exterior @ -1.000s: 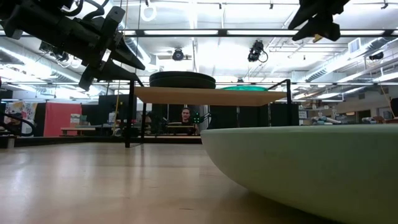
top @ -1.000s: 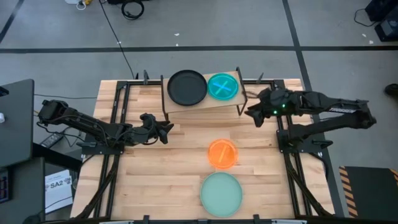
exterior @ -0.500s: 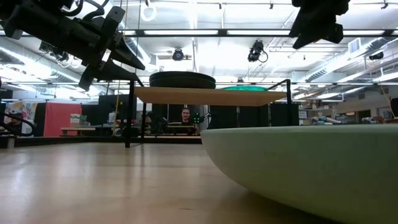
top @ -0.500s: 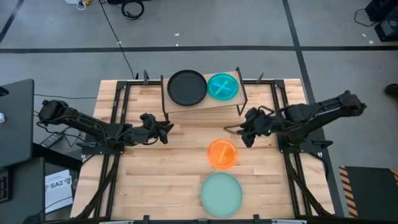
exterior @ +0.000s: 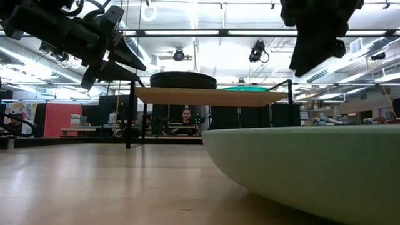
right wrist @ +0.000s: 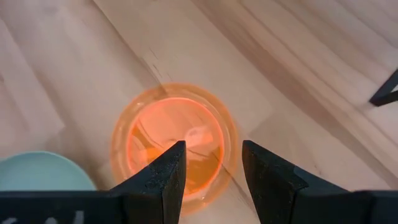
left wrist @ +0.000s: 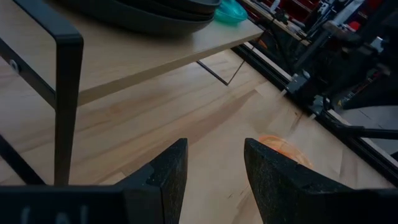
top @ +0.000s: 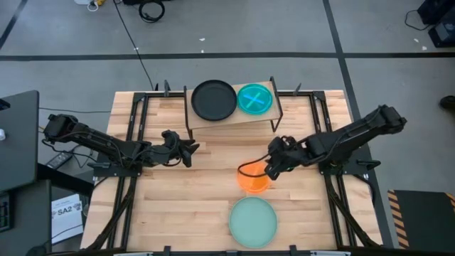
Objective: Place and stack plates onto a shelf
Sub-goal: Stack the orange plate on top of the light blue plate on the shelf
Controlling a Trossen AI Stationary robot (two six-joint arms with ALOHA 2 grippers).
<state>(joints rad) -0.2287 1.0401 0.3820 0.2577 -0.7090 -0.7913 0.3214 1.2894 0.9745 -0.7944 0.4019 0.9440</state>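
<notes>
Overhead, a slatted wooden table (top: pixel 178 206) fills the middle of the view, with a dark robot arm reaching in from each side. At the table's far edge stands the shelf (top: pixel 231 117), a small light-wood board on thin black legs. On it sit a stack of black plates (top: pixel 213 99) and, just beside them, a translucent blue plate (top: pixel 254 99); from table height a green plate (exterior: pixel 247 89) shows in that second stack. Near the table's front edge lies the large mint green plate (top: pixel 253 220). Between it and the shelf, on the bare table, rests the smaller orange plate (top: pixel 254 176). The right gripper (top: pixel 271 168) hangs directly above the orange plate's right edge; from its wrist camera its two dark fingers (right wrist: pixel 163 177) stand apart with the plate showing between them, not gripping anything. The left gripper (top: pixel 186 151) waits over the left half of the table, fingers apart and empty.
</notes>
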